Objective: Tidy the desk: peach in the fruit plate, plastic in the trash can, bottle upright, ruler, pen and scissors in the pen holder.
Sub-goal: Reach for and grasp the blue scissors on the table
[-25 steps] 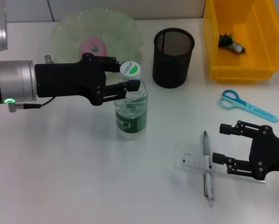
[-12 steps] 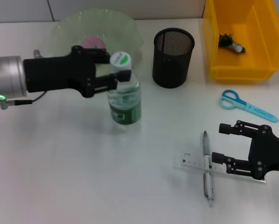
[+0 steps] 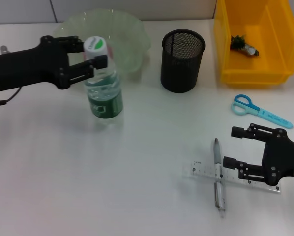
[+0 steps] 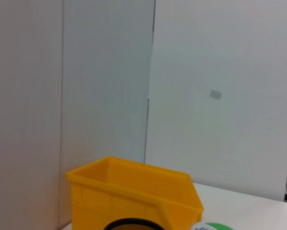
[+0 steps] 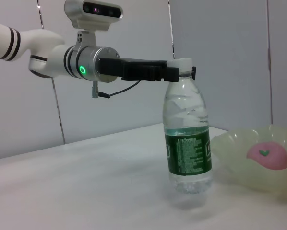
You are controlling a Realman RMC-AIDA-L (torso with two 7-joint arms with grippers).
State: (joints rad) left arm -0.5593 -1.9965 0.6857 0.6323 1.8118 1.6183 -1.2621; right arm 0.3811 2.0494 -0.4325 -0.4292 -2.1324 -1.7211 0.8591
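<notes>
Where left gripper (image 3: 94, 55) clamps it, green-labelled bottle (image 3: 102, 91) upright.

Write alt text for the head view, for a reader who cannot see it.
The left gripper holds an upright water bottle by its neck just above a white desk, in front of a pale green fruit plate. The open right gripper hovers by a pen lying across a clear ruler. Blue scissors, a black mesh pen holder and a yellow bin lie beyond.
</notes>
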